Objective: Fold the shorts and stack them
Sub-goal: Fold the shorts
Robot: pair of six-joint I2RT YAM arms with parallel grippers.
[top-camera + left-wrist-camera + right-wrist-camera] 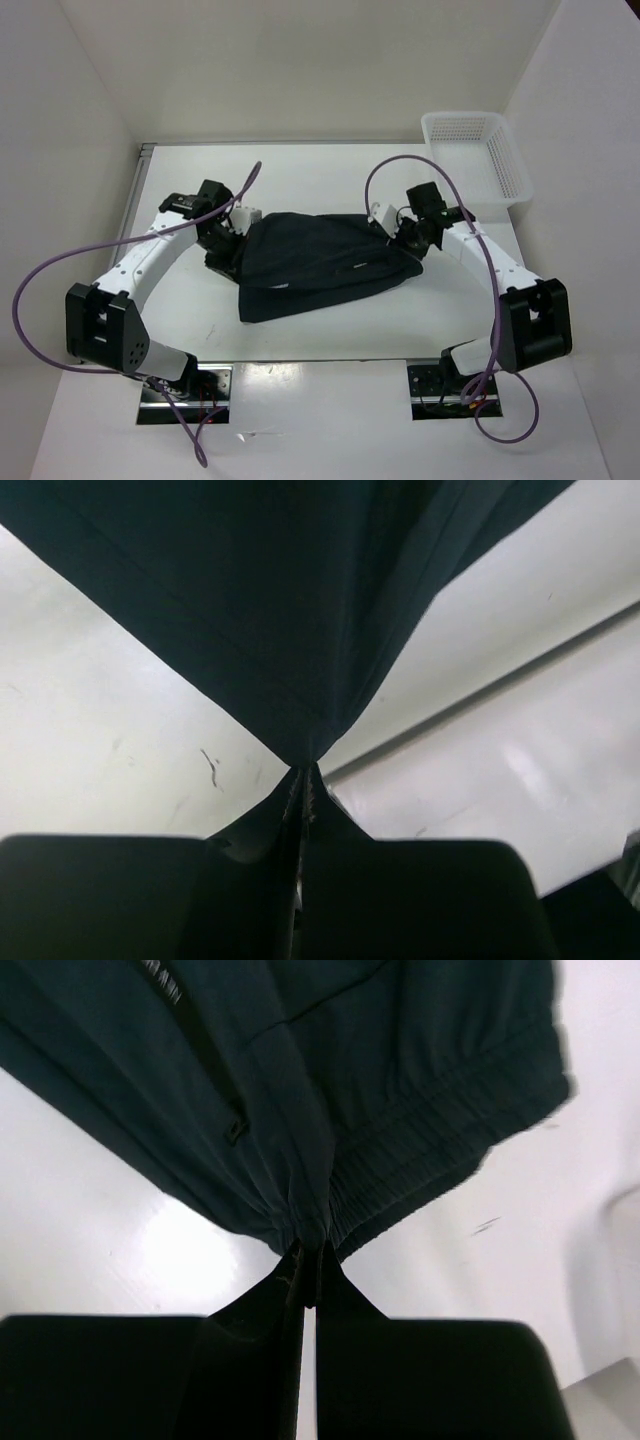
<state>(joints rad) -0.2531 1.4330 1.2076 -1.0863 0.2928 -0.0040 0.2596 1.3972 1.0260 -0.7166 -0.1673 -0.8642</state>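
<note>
The dark shorts (315,265) hang stretched between both grippers over the middle of the table, the lower part resting on the surface. My left gripper (238,232) is shut on the shorts' left edge; in the left wrist view the fabric (290,610) fans out from the pinched fingertips (305,770). My right gripper (397,237) is shut on the gathered elastic waistband; in the right wrist view the waistband (420,1150) bunches at the gripper (310,1250).
A white mesh basket (478,152) stands at the table's back right corner. White walls enclose the table on the left, back and right. The table's left edge has a metal rail (140,190).
</note>
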